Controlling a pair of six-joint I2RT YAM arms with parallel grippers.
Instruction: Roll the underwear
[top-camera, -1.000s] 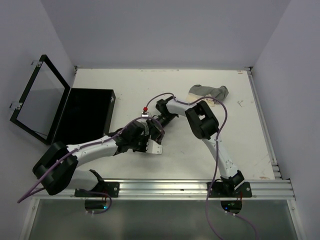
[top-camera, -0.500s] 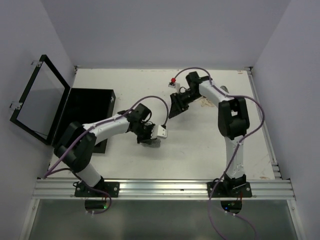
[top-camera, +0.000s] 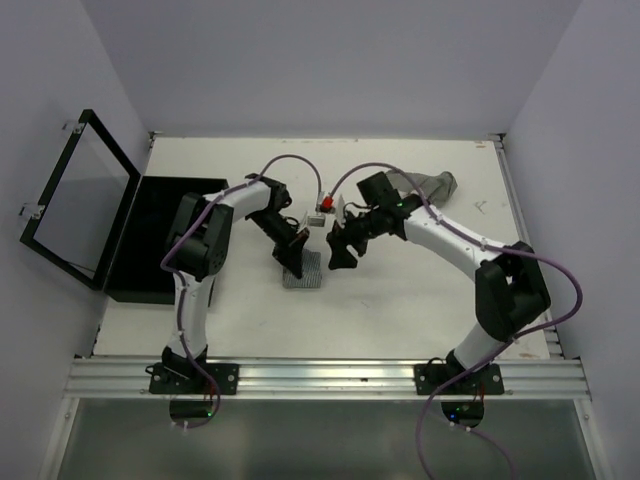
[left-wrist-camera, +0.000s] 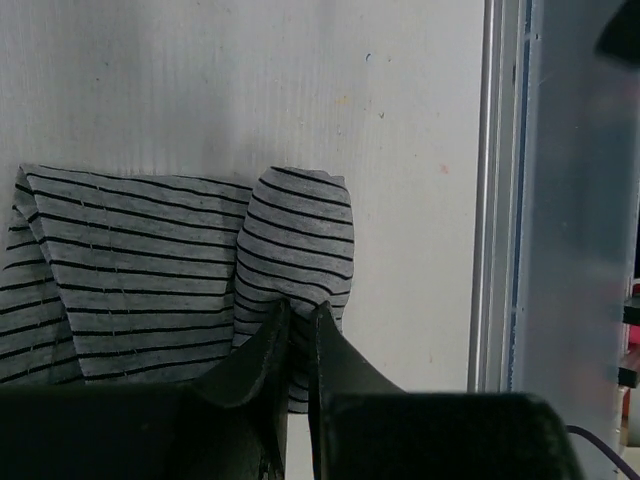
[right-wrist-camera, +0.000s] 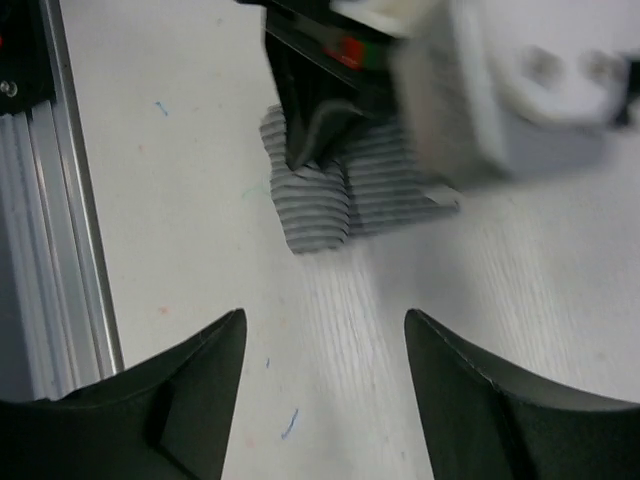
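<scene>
The striped underwear lies on the counter just below the centre of the overhead view, between the two arms. It is light, limp cloth. It will likely sag, bunch and slide on the smooth surface rather than hold a shape, so a roll probably needs a pinch right at an edge or fold, with the far side guided or held down. The left tool is closed on just such a spot, nipping a raised fold at the lower middle of its wrist frame. The right tool is spread wide and holds nothing, hovering near the garment but apart from it.

Only the overhead view shows a second garment, plain grey, at the upper right of the counter. It also shows the black box with its lid up at the left. Only the left wrist view shows the black-on-grey stripes crisply, and the cloth doubled into a flat panel with a narrower lobe beside it. The right wrist view, blurred at the top, shows the left tool from the front, pinching the side of the cloth toward the rail.
</scene>
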